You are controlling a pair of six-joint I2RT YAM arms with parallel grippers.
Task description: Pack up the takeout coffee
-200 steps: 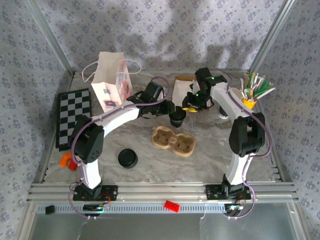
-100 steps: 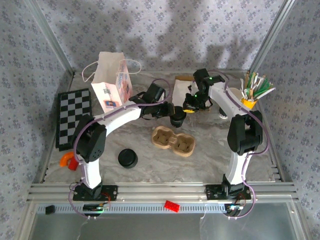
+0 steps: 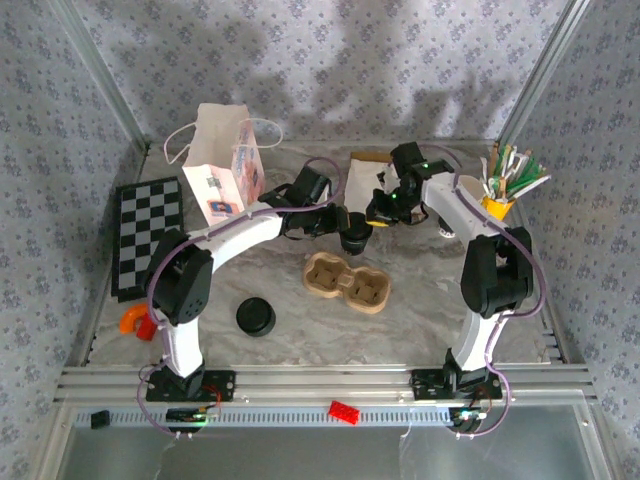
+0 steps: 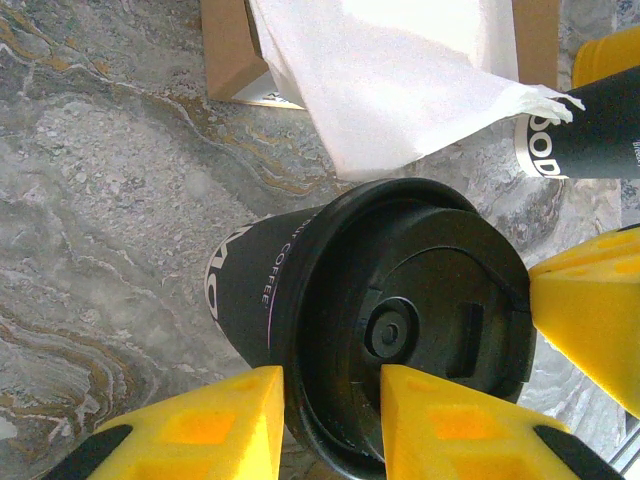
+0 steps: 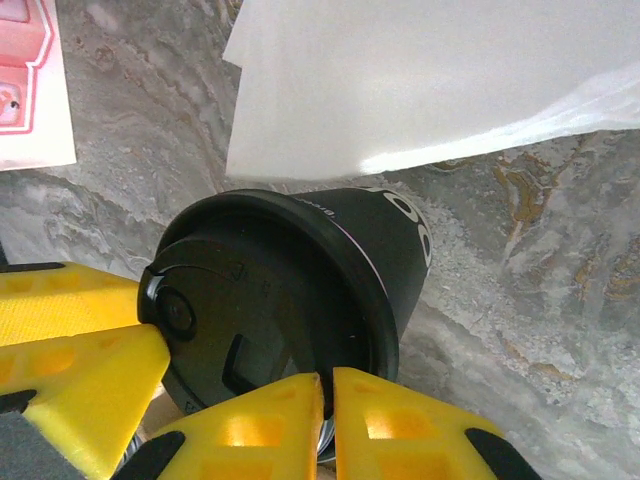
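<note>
Starting at the near edge, a red brick (image 3: 343,411) lies on the metal rail between the two arm bases. Farther in, on the grey marbled tabletop (image 3: 300,340), a loose black lid (image 3: 255,316) sits left of centre, with an orange object (image 3: 133,320) at the left edge. The cardboard cup carrier (image 3: 345,282) lies mid-table, both wells empty.

Just beyond the carrier and outside it is the takeout coffee (image 3: 353,234), with a hand on either side. From above it reads as a small dark round. The wrist views add black sides with pale lettering and a black sip lid. In the left wrist view the left hand (image 4: 332,410) is set narrow, the lid's rim held between its yellow fingers. In the right wrist view the right hand (image 5: 327,420) has its fingers almost together, with only a slit between them and the tips at the opposite rim. Whether the lip is caught there I cannot tell, nor whether the cup rests on the tabletop.

Behind the cup a white paper sheet (image 4: 400,80) spills from a cardboard box (image 4: 228,50). A checkerboard (image 3: 150,235) lies to the left, a paper bag (image 3: 225,165) stands far left, and a yellow holder of sticks (image 3: 505,190) stands far right. Grey patterned cloth (image 3: 330,60) on an aluminium frame closes the left, right and far sides.
</note>
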